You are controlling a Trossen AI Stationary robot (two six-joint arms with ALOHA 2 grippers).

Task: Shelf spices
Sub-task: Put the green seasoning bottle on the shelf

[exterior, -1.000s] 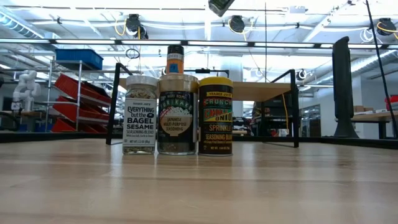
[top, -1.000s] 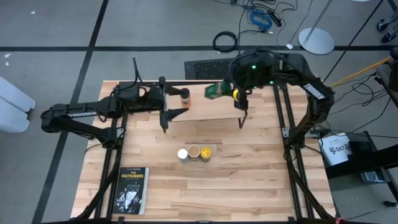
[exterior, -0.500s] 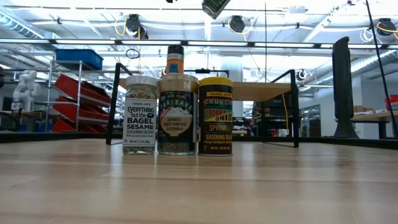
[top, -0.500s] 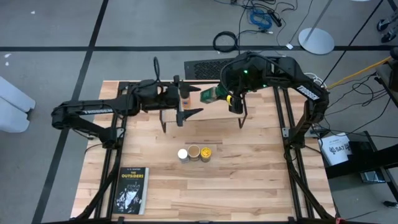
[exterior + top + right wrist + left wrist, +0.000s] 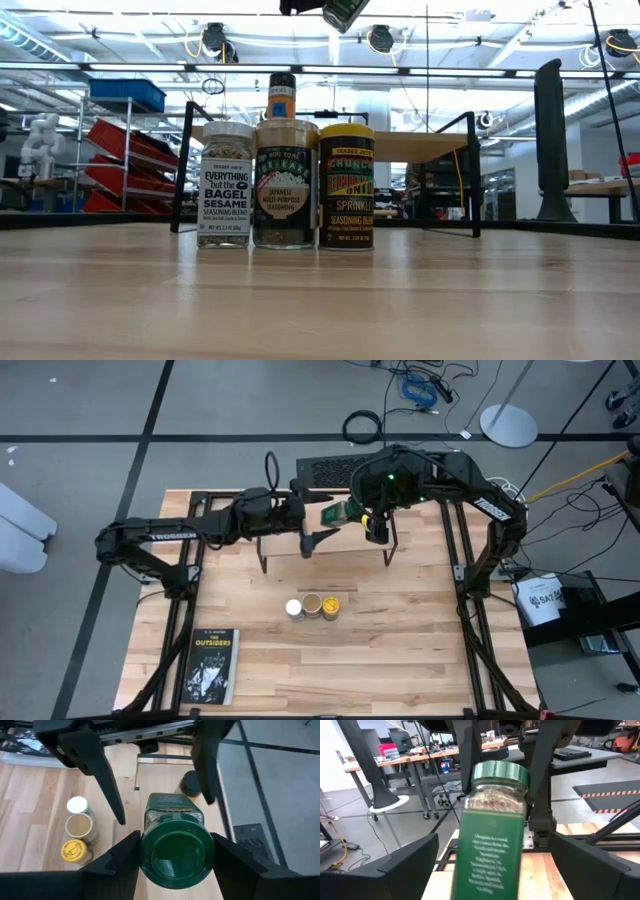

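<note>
My right gripper (image 5: pixel 174 836) is shut on the green-lidded spice jar (image 5: pixel 335 513), above the shelf (image 5: pixel 352 542), a light plank on black wire legs. My left gripper (image 5: pixel 318 512) is open, with one finger on either side of that jar (image 5: pixel 492 845) and a gap showing on both sides. The orange jar with the black lid (image 5: pixel 192 782) stands on the shelf plank. The white-lidded (image 5: pixel 293 608), tan-lidded (image 5: pixel 312 605) and yellow-lidded (image 5: pixel 331 606) jars stand upright in a row on the table, nearer than the shelf. My right gripper pinches the green-lidded jar between its two fingers, by the sides at its lid end (image 5: pixel 146 851). The lid (image 5: pixel 175 852) faces the wrist and the jar's base points away along the fingers. The jar (image 5: pixel 345 10) is tilted and lifted clear above the shelf.
A book (image 5: pixel 212 665) lies flat at the table's near left. Black rails (image 5: pixel 455 550) run along the table's right side. The shelf's wire legs (image 5: pixel 185 165) stand behind the row of three jars.
My left gripper has moved toward the table's right along the shelf, up to the green-lidded jar, and its open fingers now flank that jar. My right gripper has shifted slightly toward the left with the jar.
</note>
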